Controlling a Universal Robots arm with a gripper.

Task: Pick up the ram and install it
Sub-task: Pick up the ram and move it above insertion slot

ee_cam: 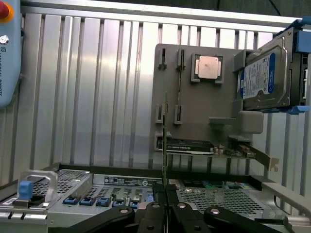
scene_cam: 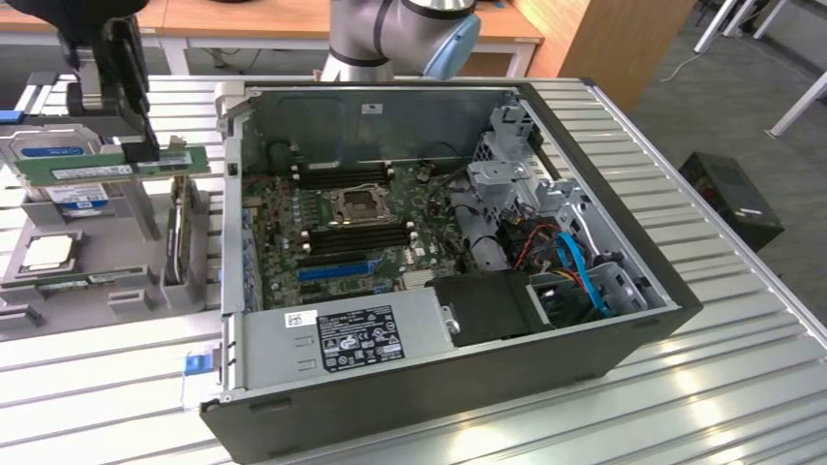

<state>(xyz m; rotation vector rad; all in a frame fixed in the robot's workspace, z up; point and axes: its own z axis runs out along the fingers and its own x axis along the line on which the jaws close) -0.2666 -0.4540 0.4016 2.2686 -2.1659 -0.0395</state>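
The ribbed metal tabletop (scene_cam: 723, 387) carries an open computer case (scene_cam: 517, 387) lying on its side, with the motherboard (scene_cam: 278, 262) facing up. On the exterior view's left, just beside the case, is a grey parts tray (scene_cam: 77, 291).

Above that tray hangs the hand (scene_cam: 134, 147). Its fingers are pinched almost together on the ram (scene_cam: 181, 160), the thin green stick. The stick is held level and clear of the tray, outside the case wall. The wrist view shows it edge-on, rising straight from between the fingertips (ee_cam: 154, 213).

The pick-up looks done — the installing is not. The black memory slots (scene_cam: 355, 237) beside the processor socket appear empty. Seating the stick calls for a firm, square grip — its long edge parallel to a slot and directly over it before any pressing down.
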